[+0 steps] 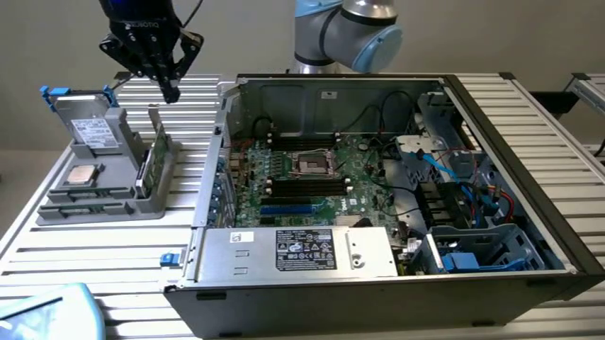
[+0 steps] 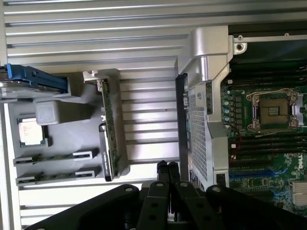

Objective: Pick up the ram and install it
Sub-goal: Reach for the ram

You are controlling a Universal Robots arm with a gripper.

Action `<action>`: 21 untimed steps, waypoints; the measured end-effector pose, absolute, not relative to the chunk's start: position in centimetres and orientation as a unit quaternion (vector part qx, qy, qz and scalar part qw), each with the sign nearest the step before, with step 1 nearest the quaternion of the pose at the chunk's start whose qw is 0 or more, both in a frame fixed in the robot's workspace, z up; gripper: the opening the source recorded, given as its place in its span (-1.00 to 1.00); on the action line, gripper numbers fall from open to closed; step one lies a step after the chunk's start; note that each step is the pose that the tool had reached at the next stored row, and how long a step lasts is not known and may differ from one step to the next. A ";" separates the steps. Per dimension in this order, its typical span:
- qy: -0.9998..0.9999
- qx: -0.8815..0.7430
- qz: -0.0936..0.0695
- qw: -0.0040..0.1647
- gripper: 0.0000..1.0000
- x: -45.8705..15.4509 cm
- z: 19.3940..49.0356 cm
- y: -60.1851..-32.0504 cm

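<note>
The ram, two thin dark sticks, stands on edge at the near side of the grey holder tray in the exterior view's left. The wrist view has the ram at the tray's lower left, below the processor. My gripper hangs high above the slatted table between the tray and the case, shut with nothing in it. Seen from the wrist, the gripper has its black fingers pressed together over the slatted table between tray and case. The motherboard with black memory slots lies inside the open case.
The open computer case stands right of the tray, its metal wall close to the tray. The tray also carries a drive with blue clips and a processor. A power supply and cables fill the case's near and right parts.
</note>
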State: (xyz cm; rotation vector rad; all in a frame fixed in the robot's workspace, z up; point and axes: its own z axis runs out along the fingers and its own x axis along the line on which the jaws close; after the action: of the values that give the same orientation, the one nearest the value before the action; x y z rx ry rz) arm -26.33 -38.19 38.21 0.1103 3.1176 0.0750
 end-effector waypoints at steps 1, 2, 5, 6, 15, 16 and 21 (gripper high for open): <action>0.999 0.035 0.024 0.011 -0.80 -26.8 38.1 -38.1; 0.999 0.035 0.024 0.011 -0.80 -27.2 38.0 -38.1; 0.999 0.035 0.024 0.011 -0.80 -28.6 37.8 -38.0; 0.999 0.035 0.024 0.011 -0.80 -29.1 37.7 -38.0; 0.999 0.035 0.024 0.011 -0.80 -33.1 37.3 -37.9; 0.999 0.035 0.024 0.011 -0.80 -33.6 37.2 -37.8; 0.999 0.035 0.024 0.010 -0.80 -35.9 37.1 -37.8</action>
State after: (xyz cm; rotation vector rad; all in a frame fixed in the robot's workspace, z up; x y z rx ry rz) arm -35.87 -37.85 37.05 0.1104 3.1178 0.0749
